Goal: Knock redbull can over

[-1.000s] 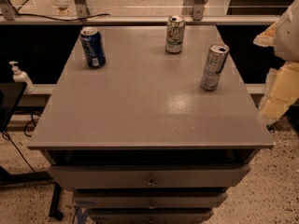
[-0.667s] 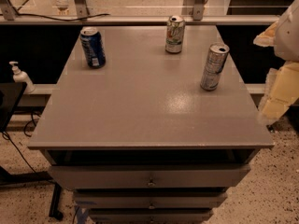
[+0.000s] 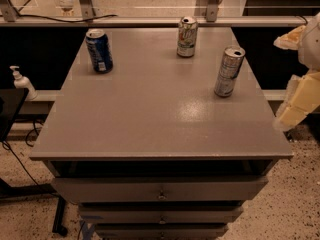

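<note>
The redbull can [image 3: 227,71] is tall, slim and silver-grey with faint bluish panels. It stands upright on the right side of the grey table [image 3: 150,119], near the right edge. My gripper [image 3: 296,101] shows as cream-coloured parts at the right edge of the view, just off the table's right side. It is to the right of the can and a little nearer than it, not touching it. Part of it is cut off by the edge of the view.
A wider dark-blue can [image 3: 99,50] stands upright at the back left. A white-and-green can [image 3: 186,36] stands upright at the back middle. Drawers [image 3: 160,191] sit under the tabletop. A white pump bottle [image 3: 22,82] stands off the table to the left.
</note>
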{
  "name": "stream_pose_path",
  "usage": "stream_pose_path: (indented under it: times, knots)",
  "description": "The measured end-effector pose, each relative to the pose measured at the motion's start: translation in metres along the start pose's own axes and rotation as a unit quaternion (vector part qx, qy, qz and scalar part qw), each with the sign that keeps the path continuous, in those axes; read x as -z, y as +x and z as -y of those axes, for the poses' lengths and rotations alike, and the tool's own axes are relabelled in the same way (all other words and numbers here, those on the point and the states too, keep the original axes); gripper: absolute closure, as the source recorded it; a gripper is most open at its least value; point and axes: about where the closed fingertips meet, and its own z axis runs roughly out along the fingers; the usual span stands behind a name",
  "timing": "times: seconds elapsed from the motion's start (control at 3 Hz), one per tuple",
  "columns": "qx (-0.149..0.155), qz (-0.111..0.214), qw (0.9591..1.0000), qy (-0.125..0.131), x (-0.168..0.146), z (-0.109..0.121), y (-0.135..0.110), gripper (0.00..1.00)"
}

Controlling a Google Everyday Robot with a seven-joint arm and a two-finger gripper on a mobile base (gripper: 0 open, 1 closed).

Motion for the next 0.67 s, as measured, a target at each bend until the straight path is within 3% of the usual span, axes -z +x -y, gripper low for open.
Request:
stream_pose_path:
  times: [0.33, 0.67]
  knots:
    - [-0.02, 0.049, 0.9983, 0.024, -0.018, 0.024, 0.019, 0.0]
    - [-0.067, 0.101, 0.992, 0.037, -0.04, 0.047, 0.037, 0.0]
